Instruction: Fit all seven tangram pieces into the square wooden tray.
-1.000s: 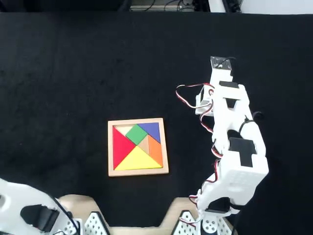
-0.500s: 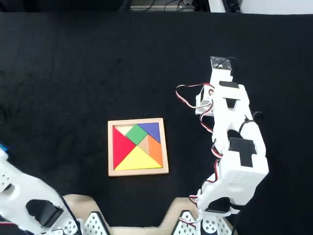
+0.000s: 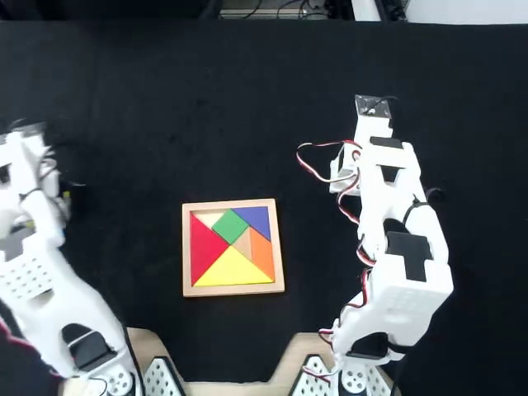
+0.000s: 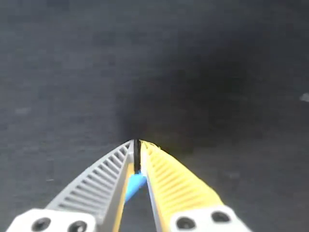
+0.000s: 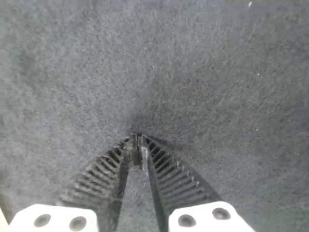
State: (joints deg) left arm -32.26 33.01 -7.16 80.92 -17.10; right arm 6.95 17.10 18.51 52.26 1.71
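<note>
left claw (image 4: 137, 143): tips pressed together, pinching a thin light blue piece (image 4: 135, 182) a little farther back between them; you hold it over bare black worktop (image 3: 165, 107), well left of the tray
right claw (image 5: 138, 138): pressed together with nothing in it; low over the worktop, well right of the tray and beyond it
tray (image 3: 186, 247): six pieces (image 3: 235, 268) lie flush inside; one small wood-coloured gap (image 3: 242, 243) shows near the centre
progress: six look done; the light blue piece is probably your last, to be carried over, turned and dropped into the gap
room: the tray stands well apart from both arms; your way in from the left crosses only cloth; mind the raised rim
</note>
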